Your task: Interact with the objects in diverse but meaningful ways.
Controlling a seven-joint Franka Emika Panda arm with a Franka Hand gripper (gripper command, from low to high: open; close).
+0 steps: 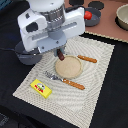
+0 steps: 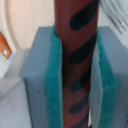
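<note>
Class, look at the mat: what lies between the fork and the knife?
In the exterior view, the round tan plate lies between the fork and the knife, with the gripper holding a brown sausage over its edge.

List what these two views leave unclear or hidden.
- Sausage: in the exterior view only its tip shows below the arm.
- Pot: partly covered by the arm.
- Bowl: cut off by the exterior view's right edge.
</note>
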